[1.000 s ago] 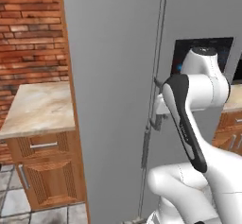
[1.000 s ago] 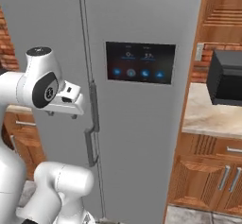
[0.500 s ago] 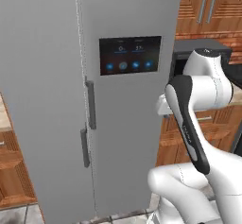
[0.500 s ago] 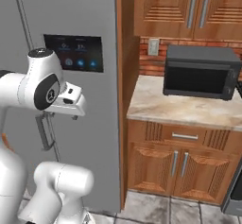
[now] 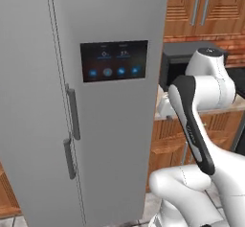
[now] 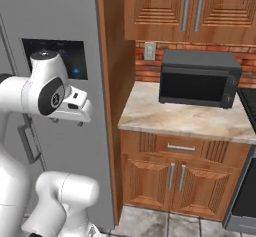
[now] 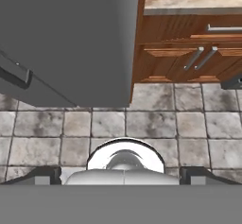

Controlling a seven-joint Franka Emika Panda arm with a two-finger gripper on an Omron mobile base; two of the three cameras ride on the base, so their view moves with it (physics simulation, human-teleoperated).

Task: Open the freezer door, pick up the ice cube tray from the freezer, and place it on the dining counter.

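The fridge fills the left of the left base view. Its plain grey freezer door (image 5: 28, 101) stands shut, with a vertical bar handle (image 5: 69, 158) by the centre seam. The freezer's inside and the ice cube tray are hidden behind that door. The dining counter is out of view. My gripper (image 6: 67, 122) hangs in front of the fridge's right edge, pointing down at the floor. In the hand view my gripper (image 7: 122, 176) is open, its two dark fingertips (image 7: 47, 176) wide apart with nothing between them.
The fridge's right door carries a black touchscreen (image 5: 113, 61). Right of the fridge a black microwave (image 6: 199, 78) sits on a marble-topped wood cabinet (image 6: 165, 118), with wooden wall cabinets (image 6: 195, 6) above. Grey floor tiles (image 7: 156, 124) lie below the hand.
The whole picture has shifted: the camera has swung right, so the fridge slid left and the microwave counter came into view. The gripper stays open and holds its pose.
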